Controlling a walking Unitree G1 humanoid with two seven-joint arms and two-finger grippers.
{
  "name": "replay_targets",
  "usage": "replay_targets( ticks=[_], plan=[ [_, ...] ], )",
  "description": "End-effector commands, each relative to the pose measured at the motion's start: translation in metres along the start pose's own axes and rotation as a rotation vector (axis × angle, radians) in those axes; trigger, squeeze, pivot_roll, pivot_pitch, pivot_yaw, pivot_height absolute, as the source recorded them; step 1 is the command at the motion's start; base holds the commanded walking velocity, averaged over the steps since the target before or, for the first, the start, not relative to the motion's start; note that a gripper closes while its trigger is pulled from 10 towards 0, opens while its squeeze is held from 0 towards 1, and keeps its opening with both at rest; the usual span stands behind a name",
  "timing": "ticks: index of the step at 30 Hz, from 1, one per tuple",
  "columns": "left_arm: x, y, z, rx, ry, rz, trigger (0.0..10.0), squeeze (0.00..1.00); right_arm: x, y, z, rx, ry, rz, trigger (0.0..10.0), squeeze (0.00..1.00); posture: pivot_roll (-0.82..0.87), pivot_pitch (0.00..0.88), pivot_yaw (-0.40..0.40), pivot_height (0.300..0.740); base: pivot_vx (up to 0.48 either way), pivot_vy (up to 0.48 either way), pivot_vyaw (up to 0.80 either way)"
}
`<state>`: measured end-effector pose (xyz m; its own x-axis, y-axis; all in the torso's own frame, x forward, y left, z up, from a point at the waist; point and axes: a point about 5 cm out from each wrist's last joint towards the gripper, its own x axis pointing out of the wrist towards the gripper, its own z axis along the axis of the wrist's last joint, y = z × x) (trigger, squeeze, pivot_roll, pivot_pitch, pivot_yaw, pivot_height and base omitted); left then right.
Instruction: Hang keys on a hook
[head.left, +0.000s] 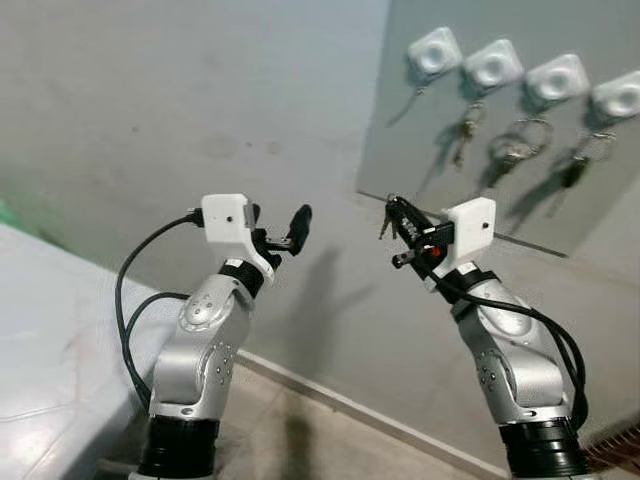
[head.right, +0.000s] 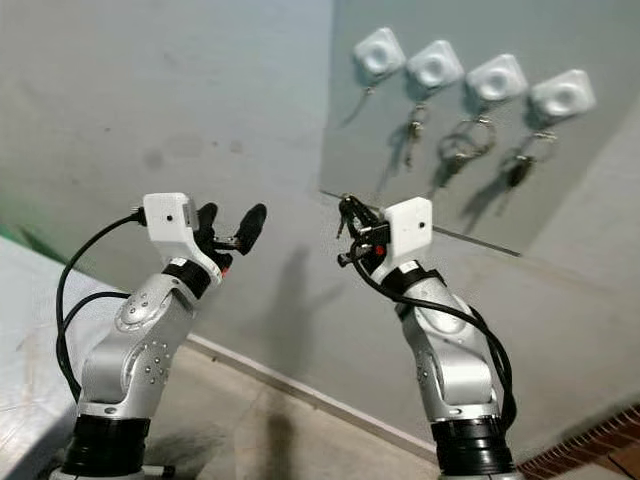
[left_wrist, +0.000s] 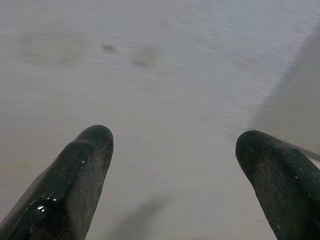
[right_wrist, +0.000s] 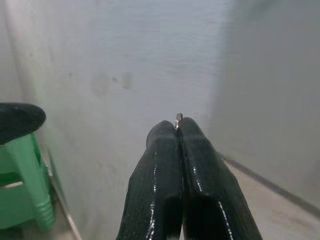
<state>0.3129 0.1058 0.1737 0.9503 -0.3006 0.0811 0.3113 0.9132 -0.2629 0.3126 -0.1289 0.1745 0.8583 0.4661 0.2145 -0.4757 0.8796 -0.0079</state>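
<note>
A grey board (head.left: 400, 150) on the wall carries several white hook mounts. The leftmost mount (head.left: 435, 52) has a bare hook (head.left: 418, 90); the three to its right hold hanging key bunches (head.left: 515, 150). My right gripper (head.left: 400, 225) is raised below and left of the board, shut on a small bunch of keys (head.left: 390, 214). The key ring (right_wrist: 178, 117) pokes out between its closed fingertips in the right wrist view. My left gripper (head.left: 280, 228) is held up to the left facing the bare wall, open with nothing between its fingers (left_wrist: 90, 165).
A white surface (head.left: 50, 340) lies at the lower left. A green stool (right_wrist: 20, 200) stands by the wall. A pale baseboard (head.left: 340, 400) runs along the floor under the wall.
</note>
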Motion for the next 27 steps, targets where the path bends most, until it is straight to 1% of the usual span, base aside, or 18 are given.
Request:
replay_targets(
  ticks=[1, 22, 24, 27],
  plan=[
    [-0.0002, 0.0022, -0.0001, 0.0, 0.006, 0.016, 10.0, 0.0, -0.0002, 0.0019, 0.0055, -0.003, -0.02, 0.014, 10.0, 0.0, 0.01, 0.041, -0.036, 0.74, 0.0, 0.0, 0.0],
    [0.0002, 0.0027, -0.001, 0.029, 0.02, 0.022, 10.0, 0.0, -0.0011, 0.001, 0.0059, 0.003, -0.018, 0.007, 10.0, 0.0, 0.01, 0.052, -0.035, 0.74, 0.0, 0.0, 0.0],
    [0.0006, 0.0023, -0.0003, 0.03, 0.015, 0.018, 10.0, 0.0, -0.0008, 0.0009, 0.0063, 0.003, -0.021, 0.006, 10.0, 0.0, 0.01, 0.055, -0.035, 0.74, 0.0, 0.0, 0.0],
    [0.0024, -0.0039, 0.0037, 0.057, 0.003, -0.036, 10.0, 0.0, 0.0008, 0.0001, 0.0084, 0.001, -0.031, 0.002, 10.0, 0.0, 0.01, 0.057, -0.035, 0.74, 0.0, 0.0, 0.0]
  ],
)
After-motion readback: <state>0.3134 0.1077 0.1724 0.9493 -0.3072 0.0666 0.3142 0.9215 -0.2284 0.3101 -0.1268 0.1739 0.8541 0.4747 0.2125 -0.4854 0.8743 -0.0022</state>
